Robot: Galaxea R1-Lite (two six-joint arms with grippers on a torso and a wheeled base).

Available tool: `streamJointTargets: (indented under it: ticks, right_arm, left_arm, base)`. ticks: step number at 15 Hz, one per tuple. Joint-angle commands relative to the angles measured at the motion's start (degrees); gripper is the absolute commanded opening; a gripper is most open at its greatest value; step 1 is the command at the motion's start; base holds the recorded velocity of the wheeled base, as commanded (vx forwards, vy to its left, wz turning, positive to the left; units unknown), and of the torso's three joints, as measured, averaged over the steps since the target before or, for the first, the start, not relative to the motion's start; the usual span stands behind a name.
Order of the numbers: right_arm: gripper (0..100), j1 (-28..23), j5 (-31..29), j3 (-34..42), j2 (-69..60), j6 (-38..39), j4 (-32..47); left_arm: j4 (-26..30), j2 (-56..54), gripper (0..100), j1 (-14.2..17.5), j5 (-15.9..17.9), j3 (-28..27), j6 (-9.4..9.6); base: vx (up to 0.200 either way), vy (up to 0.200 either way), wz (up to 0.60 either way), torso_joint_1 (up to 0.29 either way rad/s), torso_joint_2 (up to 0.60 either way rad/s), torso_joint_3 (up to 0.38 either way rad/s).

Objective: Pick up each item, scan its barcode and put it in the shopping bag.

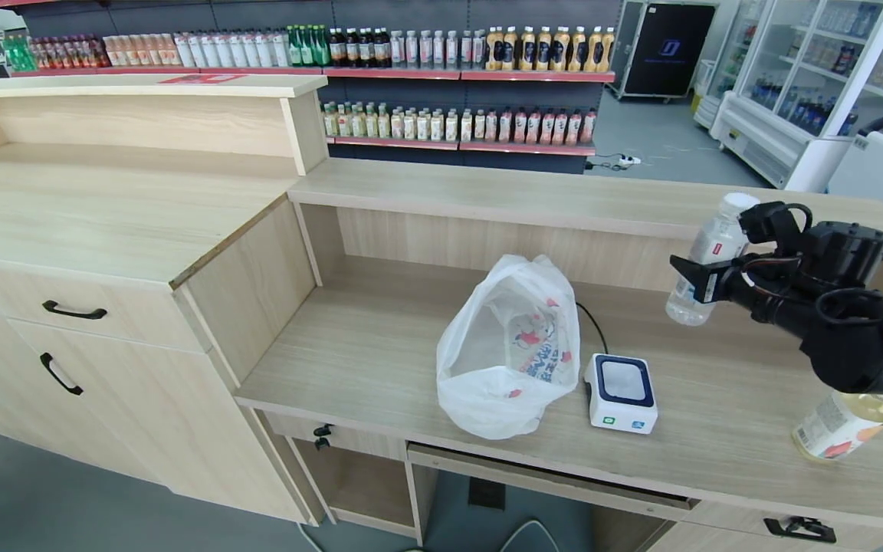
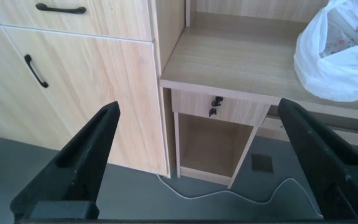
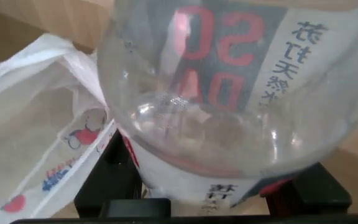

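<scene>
My right gripper (image 1: 698,277) is shut on a clear water bottle (image 1: 706,257) with a white cap, held upright above the counter at the right, beyond the scanner. The bottle (image 3: 229,93) looms close in the right wrist view, with the bag (image 3: 36,143) behind it. A white plastic shopping bag (image 1: 509,349) stands open in the middle of the counter (image 1: 380,345). Just right of it sits the white barcode scanner (image 1: 621,392) with a dark window. My left gripper (image 2: 197,165) hangs open above counter height, left of the bag (image 2: 340,53), over the floor.
A bottle of yellow drink (image 1: 840,425) stands at the counter's right front edge under my right arm. A raised cabinet (image 1: 104,222) with drawers stands at the left. A ledge (image 1: 564,201) runs along the back of the counter. Store shelves and fridges stand beyond.
</scene>
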State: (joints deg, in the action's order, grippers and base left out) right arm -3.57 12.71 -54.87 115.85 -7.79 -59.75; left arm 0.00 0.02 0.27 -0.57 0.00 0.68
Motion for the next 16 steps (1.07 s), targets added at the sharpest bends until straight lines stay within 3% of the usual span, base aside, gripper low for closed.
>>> streamJointTargets:
  ticks: [1,3,6,8,13,16]
  right_arm:
    - [0,2.3,-4.3,4.3,-7.3,2.4,1.5]
    - [0,3.7,-11.4,10.7,-10.9,0.9,2.3]
    - [0,3.7,-17.0,11.5,-13.8,-5.3,4.8]
    - [0,3.3,-17.3,12.9,-14.2,-7.2,5.2]
    - [0,6.1,-17.2,12.3,-12.0,-9.8,0.9]
    - [0,7.2,-9.3,11.9,-9.2,-9.2,-0.3]
  left_arm:
    - [0.0,0.0,100,0.0,0.0,0.0,0.02]
    - [0.0,0.0,100,0.0,0.0,0.0,0.02]
    - [0.0,0.0,100,0.0,0.0,0.0,0.02]
    - [0.0,0.0,100,0.0,0.0,0.0,0.02]
    - [0.0,0.0,100,0.0,0.0,0.0,0.02]
    - [0.0,0.0,100,0.0,0.0,0.0,0.02]
  base:
    - [0.000,0.000,0.00,0.000,0.00,0.000]
    - [0.000,0.000,0.00,0.000,0.00,0.000]
    - [0.000,0.000,0.00,0.000,0.00,0.000]
    - [0.000,0.000,0.00,0.000,0.00,0.000]
    - [0.000,0.000,0.60,0.004,0.00,0.002]
    - [0.000,0.000,0.20,-0.001,0.00,0.001]
